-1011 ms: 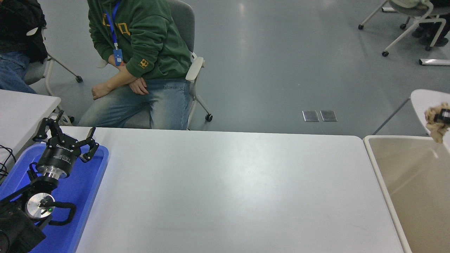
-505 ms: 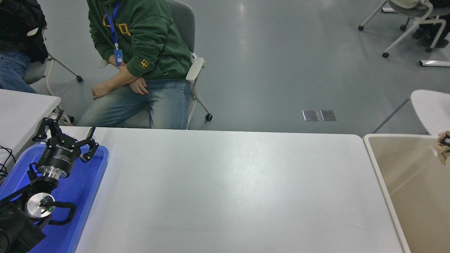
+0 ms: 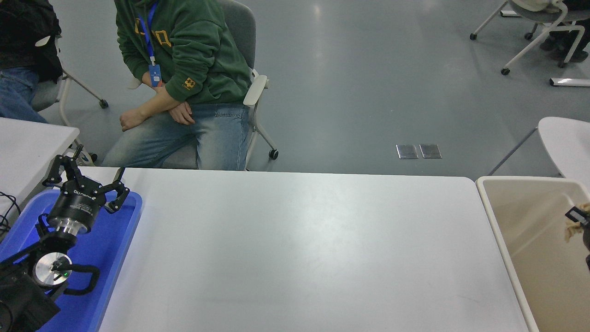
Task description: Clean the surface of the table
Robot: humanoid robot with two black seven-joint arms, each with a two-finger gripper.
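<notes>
filling most of the lower view, the white worktop (image 3: 295, 249) lies flat and plain, running from the blue tray (image 3: 108, 258) at its left end to the beige bin (image 3: 495, 216) that stands just beside its right end. the left hand (image 3: 87, 182) hangs over the far part of the blue tray, its black fingers (image 3: 120, 196) spread apart with nothing between them, and its arm comes in from the lower left corner. the right hand (image 3: 581, 220) shows only as a small dark tip at the right edge, over the inside of the beige bin; a tan, crumpled wad (image 3: 573, 226) sits against it, but whether the hand is pinching the wad or has let go cannot be told, since most of it is cut off by the picture's edge. beyond the far edge of the worktop a person in a green hooded top and jeans (image 3: 184, 92) sits on a grey chair (image 3: 242, 32), hands resting together on the lap. a smaller white table (image 3: 27, 143) stands at the far left, and another rounded white surface (image 3: 564, 140) shows beyond the bin.
</notes>
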